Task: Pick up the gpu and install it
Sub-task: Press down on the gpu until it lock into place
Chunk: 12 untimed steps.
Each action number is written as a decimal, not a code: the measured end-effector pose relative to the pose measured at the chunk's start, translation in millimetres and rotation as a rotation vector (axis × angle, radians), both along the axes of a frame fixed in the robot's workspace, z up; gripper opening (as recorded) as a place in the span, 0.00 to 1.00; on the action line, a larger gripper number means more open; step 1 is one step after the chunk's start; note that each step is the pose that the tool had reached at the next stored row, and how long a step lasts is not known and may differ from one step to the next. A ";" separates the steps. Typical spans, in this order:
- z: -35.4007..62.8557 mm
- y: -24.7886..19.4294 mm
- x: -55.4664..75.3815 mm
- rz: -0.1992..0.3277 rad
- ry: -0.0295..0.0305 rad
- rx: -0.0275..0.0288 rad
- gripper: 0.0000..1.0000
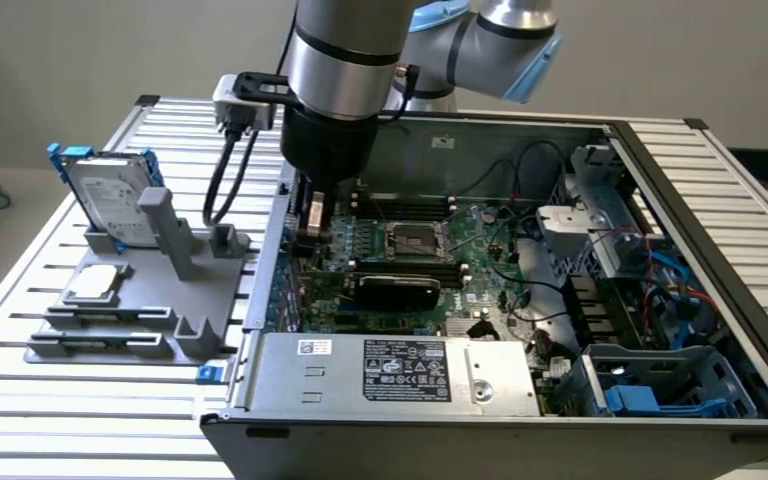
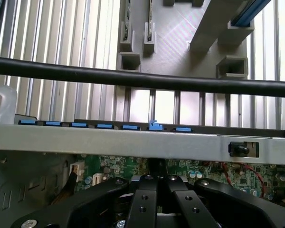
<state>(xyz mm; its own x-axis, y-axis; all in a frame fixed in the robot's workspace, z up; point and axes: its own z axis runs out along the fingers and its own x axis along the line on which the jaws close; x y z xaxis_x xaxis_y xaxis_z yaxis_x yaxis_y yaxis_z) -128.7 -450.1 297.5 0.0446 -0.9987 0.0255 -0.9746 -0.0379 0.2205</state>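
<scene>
Now, from the exterior view's left, a silver hard drive with blue frame is kept upright in the grey printed holder. The black gripper, fingers fully closed on nothing visible, is lowered inside the open metal computer case. The green gpu with glossy black cover is seated on the motherboard, just beside.

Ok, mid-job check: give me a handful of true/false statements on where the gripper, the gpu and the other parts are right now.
1. The gripper is down inside the open computer case, over the motherboard. True.
2. The gpu still lies on the grey holder outside the case. False: the card with the glossy black cover sits on the motherboard inside the case.
3. The hard drive with the blue frame stands upright in the grey holder at the exterior view's left. True.
4. The gripper is wide open. False: it is shut.
5. The small silver processor chip rests on the grey holder. True.
6. The power supply with the white label has been taken out. False: it sits in the case's near edge.
</scene>
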 end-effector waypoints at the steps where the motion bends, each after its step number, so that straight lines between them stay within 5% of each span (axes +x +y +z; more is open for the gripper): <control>1: 0.4 0.0 -0.1 0.000 0.0013 0.0002 0.11; 12: 0.3 0.0 0.0 0.000 0.0051 0.0002 0.11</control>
<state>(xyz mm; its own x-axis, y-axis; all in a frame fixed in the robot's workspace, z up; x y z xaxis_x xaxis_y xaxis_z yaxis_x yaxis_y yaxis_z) -128.7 -450.1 297.8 0.0449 -0.9987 0.0250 -0.9735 -0.0381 0.2255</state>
